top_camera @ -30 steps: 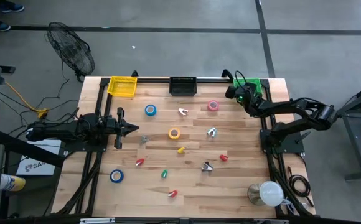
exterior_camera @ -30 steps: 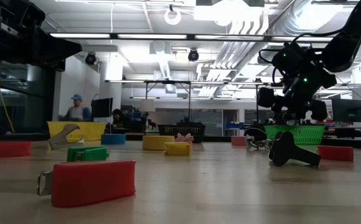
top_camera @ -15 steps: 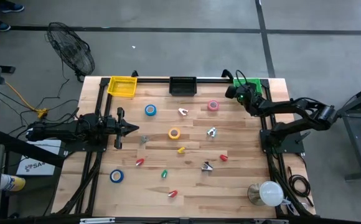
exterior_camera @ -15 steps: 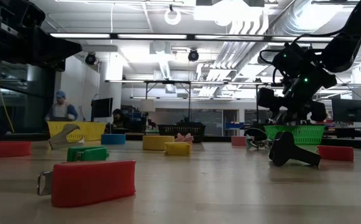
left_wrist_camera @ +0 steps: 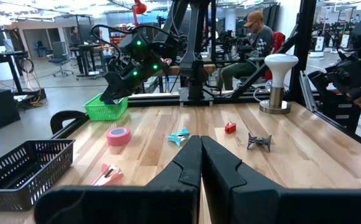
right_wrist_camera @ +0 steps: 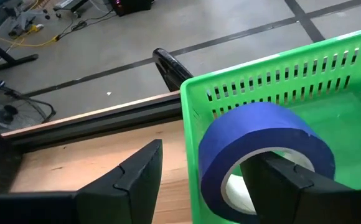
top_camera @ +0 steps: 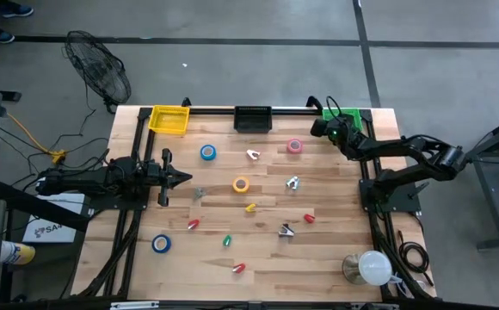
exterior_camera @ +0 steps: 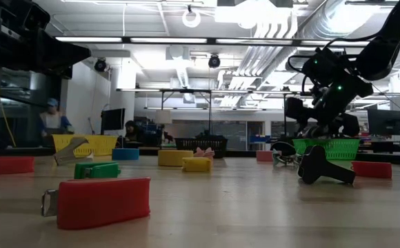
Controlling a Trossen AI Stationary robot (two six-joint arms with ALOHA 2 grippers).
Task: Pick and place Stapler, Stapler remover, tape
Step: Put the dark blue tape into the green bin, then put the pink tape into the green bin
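Left gripper (top_camera: 183, 178): fingers pressed together with nothing between them, at 9 o'clock on the table (top_camera: 267, 258), pointing toward 3 o'clock.
Yellow basket (top_camera: 169, 120): at the far edge toward 11 o'clock; contents cannot be told.
Black basket (top_camera: 252, 119): at 12 o'clock on the far edge; the left wrist view shows its mesh wall, contents cannot be told.
Green basket (right_wrist_camera: 292, 87): at the far corner toward 1 o'clock, under the right gripper.
Right gripper (right_wrist_camera: 199, 168): fingers spread, hanging over the left rim of the green basket; one finger stands outside the basket wall, the other inside.
Blue tape roll (right_wrist_camera: 261, 146): standing on edge between the spread fingers, inside the green basket just beside its wall; whether a finger touches it cannot be told.
Other tape on the table, left to right: blue roll (top_camera: 161, 244) at 7 o'clock, blue roll (top_camera: 207, 152) at 11 o'clock, yellow roll (top_camera: 241, 184) near the centre, pink roll (top_camera: 294, 145) at 1 o'clock, near the right gripper and the green basket.
Small pieces: red, green and yellow ones lie scattered between 5 and 7 o'clock, well apart from both grippers.
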